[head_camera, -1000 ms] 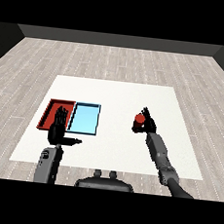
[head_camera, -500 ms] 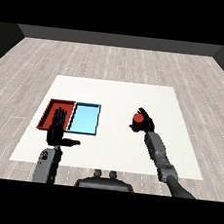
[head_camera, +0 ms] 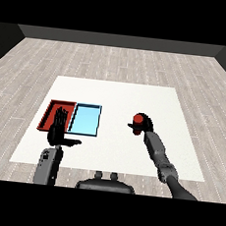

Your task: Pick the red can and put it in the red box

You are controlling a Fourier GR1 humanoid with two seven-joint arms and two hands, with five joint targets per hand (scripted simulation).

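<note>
1. Left of centre: the red box [head_camera: 49, 114] lies on the white desk [head_camera: 117, 93], its right side against the light blue tray [head_camera: 86, 119]. Nothing shows inside the part of the red box I can see.

2. Lower left: my left hand [head_camera: 58, 131] hangs over the near right corner of the red box, fingers straight and released, thumb stuck out to the right. It holds nothing and sits where it did a second ago.

3. Right of centre: my right hand [head_camera: 145, 126] has its fingers curled round the red can [head_camera: 138, 121], grasping it. The can's red top and upper side show above my thumb, and its lower end below it.

4. The change: over the last second the can and my right hand have drifted a little leftward in the frame, toward the middle of the desk. I judge the can just grasped and not yet lifted.

5. What remains: the can is well apart from the red box, with the blue tray lying between. My guess is the crossing must pass that tray before release.
</note>
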